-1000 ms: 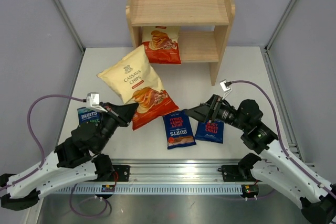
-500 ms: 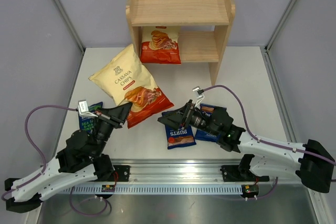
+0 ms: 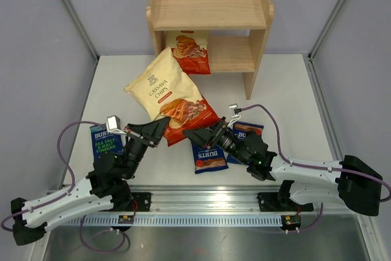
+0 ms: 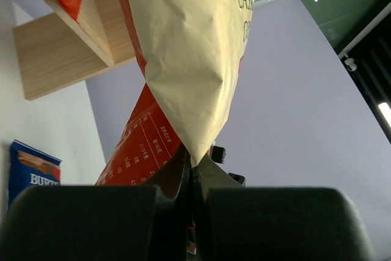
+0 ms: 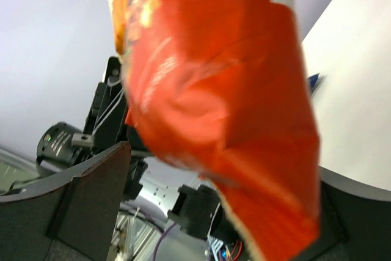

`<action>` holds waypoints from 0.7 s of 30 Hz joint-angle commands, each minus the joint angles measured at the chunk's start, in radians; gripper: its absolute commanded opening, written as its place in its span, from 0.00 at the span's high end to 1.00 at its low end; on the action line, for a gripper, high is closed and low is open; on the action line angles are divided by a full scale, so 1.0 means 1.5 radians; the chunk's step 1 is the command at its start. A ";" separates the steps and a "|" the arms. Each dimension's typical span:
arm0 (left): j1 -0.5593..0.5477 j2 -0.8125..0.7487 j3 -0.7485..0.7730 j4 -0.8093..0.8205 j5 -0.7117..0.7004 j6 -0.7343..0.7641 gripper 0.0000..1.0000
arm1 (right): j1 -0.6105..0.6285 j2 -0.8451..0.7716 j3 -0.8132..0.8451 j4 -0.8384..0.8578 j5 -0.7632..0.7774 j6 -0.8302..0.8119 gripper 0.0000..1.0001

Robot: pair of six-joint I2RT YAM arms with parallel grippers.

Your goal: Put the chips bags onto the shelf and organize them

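My left gripper (image 3: 162, 130) is shut on the lower corner of a large cream-and-red cassava chips bag (image 3: 171, 93) and holds it tilted above the table. The left wrist view shows the jaws (image 4: 193, 166) pinching that bag (image 4: 189, 47). My right gripper (image 3: 193, 134) is open at the bag's red bottom edge. In the right wrist view the bag (image 5: 226, 108) lies between its spread fingers (image 5: 98, 194). A second cassava bag (image 3: 188, 52) stands on the lower tier of the wooden shelf (image 3: 211, 10). Two dark blue Burts bags (image 3: 209, 156) (image 3: 245, 131) and a blue-green one (image 3: 105, 139) lie on the table.
The shelf stands at the table's far edge, its top tier bare. The right arm lies over part of the right dark blue bag. A metal rail (image 3: 208, 203) runs along the near edge. Grey walls close in both sides.
The left gripper has held the cassava bag roughly in place. The right arm swung left and its open jaws now reach the held bag's bottom edge.
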 commanded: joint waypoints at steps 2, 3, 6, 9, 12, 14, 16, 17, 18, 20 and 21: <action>-0.001 0.040 0.002 0.165 0.033 -0.056 1.00 | 0.008 -0.016 -0.007 0.048 0.092 -0.019 0.04; -0.001 0.042 0.003 0.171 0.035 -0.058 1.00 | 0.007 -0.018 -0.014 0.068 0.102 -0.021 0.04; -0.001 0.049 0.010 0.156 0.042 -0.076 1.00 | 0.008 -0.022 -0.042 0.149 0.098 -0.043 0.07; -0.002 0.069 0.006 0.152 0.058 -0.111 1.00 | 0.008 -0.026 -0.042 0.175 0.080 -0.078 0.10; -0.003 0.096 0.007 0.134 0.087 -0.173 1.00 | 0.008 -0.023 -0.040 0.198 0.076 -0.092 0.17; -0.005 0.121 0.005 0.136 0.103 -0.195 1.00 | 0.007 -0.025 -0.039 0.199 0.081 -0.095 0.20; -0.014 0.125 0.000 0.134 0.098 -0.200 1.00 | 0.007 -0.033 -0.041 0.200 0.085 -0.097 0.29; -0.016 0.123 -0.001 0.131 0.095 -0.200 1.00 | 0.007 -0.039 -0.046 0.201 0.087 -0.097 0.33; -0.016 0.118 0.000 0.113 0.090 -0.198 1.00 | 0.007 -0.048 -0.050 0.197 0.095 -0.095 0.43; -0.016 0.091 0.013 0.081 0.074 -0.183 1.00 | 0.007 -0.063 -0.063 0.187 0.105 -0.097 0.54; -0.015 0.080 0.022 0.020 0.066 -0.177 1.00 | 0.006 -0.080 -0.067 0.167 0.110 -0.096 0.58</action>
